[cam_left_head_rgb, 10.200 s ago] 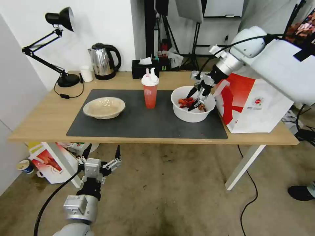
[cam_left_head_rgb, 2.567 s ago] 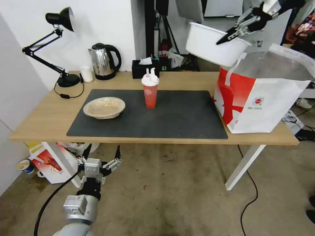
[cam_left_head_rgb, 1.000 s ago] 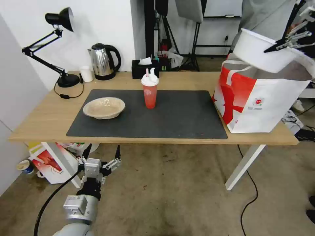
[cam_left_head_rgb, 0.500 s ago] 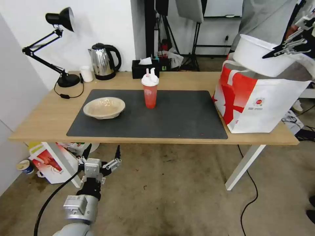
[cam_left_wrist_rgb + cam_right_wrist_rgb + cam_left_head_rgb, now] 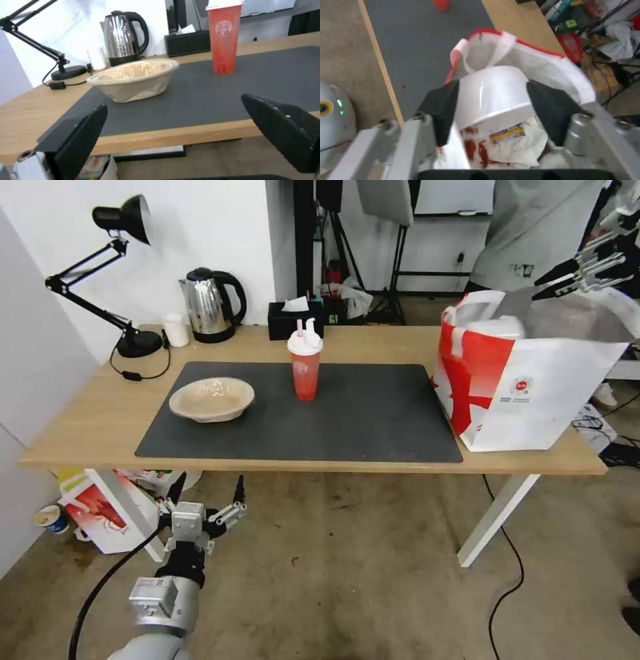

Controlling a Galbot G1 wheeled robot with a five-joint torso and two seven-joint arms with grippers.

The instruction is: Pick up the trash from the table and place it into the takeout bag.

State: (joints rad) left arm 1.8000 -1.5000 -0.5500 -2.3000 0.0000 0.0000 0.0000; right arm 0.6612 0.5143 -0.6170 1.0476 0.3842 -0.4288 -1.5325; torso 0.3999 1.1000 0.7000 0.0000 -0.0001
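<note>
white bowl [image 5: 493,92] inside takeout bag [image 5: 533,393], below spread right end effector [image 5: 496,110].

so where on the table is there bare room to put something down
Bare mat between the drink cup and the takeout bag, plus the front strip. Crowded along the back: lamp, kettle, tissue box.

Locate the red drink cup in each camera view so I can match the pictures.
Head view: the drink cup stands upright near the middle of the dark grey mat, to the right of the tan bowl.
Left wrist view: the drink cup stands on the mat beyond the tan bowl.
Right wrist view: a cut-off red shape, likely the drink cup, sits on the mat past the takeout bag.
Shared landmark: the mat.
</note>
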